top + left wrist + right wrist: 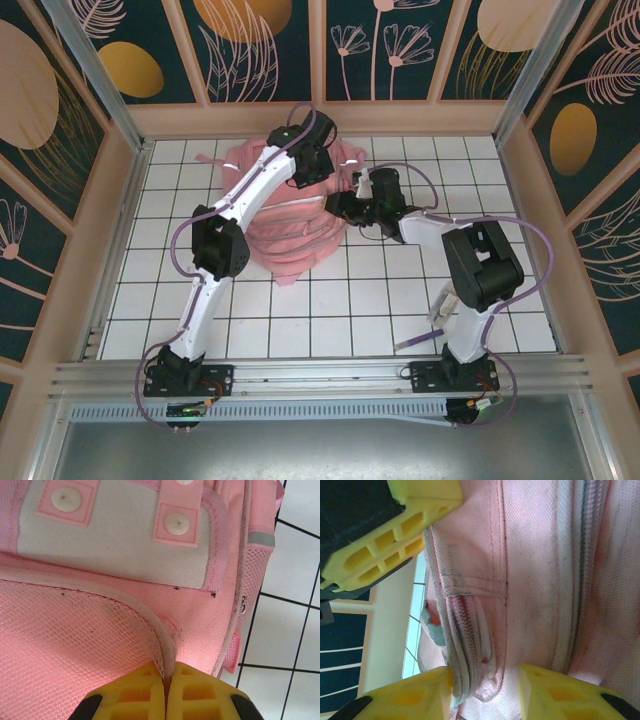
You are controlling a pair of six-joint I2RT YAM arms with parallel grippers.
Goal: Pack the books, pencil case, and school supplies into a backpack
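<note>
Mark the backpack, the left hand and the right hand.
backpack (300, 238): top external view, on the pink fabric near its middle.
left hand (167, 676): left wrist view, midway between yellow fingertips shut on the backpack's mesh edge.
right hand (485, 692): right wrist view, midway between yellow fingertips, on bunched backpack fabric.

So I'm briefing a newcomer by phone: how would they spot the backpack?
On the white gridded table, look toward its far middle. The backpack is the big soft pink heap there, far larger than anything else on it.
</note>
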